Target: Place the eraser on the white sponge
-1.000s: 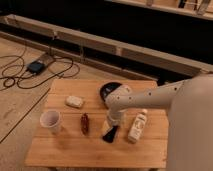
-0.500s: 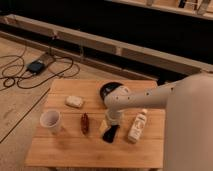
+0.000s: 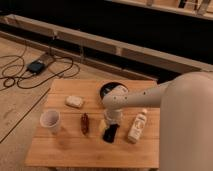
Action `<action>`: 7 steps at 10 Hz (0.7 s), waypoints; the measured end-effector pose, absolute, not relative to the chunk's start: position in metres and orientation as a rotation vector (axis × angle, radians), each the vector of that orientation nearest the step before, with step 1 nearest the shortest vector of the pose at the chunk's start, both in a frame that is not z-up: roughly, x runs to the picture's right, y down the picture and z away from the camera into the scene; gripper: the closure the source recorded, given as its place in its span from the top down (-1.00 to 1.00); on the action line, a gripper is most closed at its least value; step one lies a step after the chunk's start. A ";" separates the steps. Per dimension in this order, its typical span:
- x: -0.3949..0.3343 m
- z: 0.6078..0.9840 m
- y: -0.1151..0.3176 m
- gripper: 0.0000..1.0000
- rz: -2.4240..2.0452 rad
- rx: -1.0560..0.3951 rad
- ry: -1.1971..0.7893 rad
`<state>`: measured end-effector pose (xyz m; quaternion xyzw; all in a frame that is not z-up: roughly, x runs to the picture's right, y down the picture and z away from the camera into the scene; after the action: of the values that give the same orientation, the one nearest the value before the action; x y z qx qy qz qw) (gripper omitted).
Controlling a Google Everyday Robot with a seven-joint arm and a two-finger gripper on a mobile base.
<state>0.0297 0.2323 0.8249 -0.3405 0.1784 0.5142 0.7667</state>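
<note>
- The wooden table (image 3: 65,152) stands on a wood floor, and the robot's white arm (image 3: 147,95) reaches over it from the right.
- The gripper (image 3: 111,127) points down at the middle of the table, right over the far end of the eraser (image 3: 110,135).
- Whether the gripper is clasped on the eraser or only poised at it cannot be told; the wrist hides that part.
- The eraser is a flat black block, apparently lying on the tabletop, its long side running roughly toward the front edge.
- It sits between the reddish-brown elongated object (image 3: 84,123) on its left and the white bottle (image 3: 137,127) on its right.
- The white sponge (image 3: 75,102) lies flat on the left half of the table, well apart from the eraser, with nothing on it.
- A white cup (image 3: 50,121) stands upright near the left front, in front of the sponge.
- A round dark bowl (image 3: 107,89) sits toward the back edge, partly covered by the arm.
- The bottle lies on its side, cap pointing toward the back.
- On the floor to the left, a small dark device (image 3: 36,66) lies among looping black cables (image 3: 15,80).
</note>
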 end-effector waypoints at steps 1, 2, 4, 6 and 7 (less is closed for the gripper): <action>0.029 0.825 0.233 0.49 1.114 -0.741 0.396; 0.028 0.824 0.235 0.49 1.112 -0.744 0.403; 0.026 0.822 0.239 0.49 1.111 -0.757 0.425; 0.024 0.820 0.242 0.48 1.108 -0.768 0.442; 0.024 0.820 0.244 0.40 1.107 -0.771 0.448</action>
<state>0.0237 0.2436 0.8196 -0.3539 0.2056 0.5079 0.7580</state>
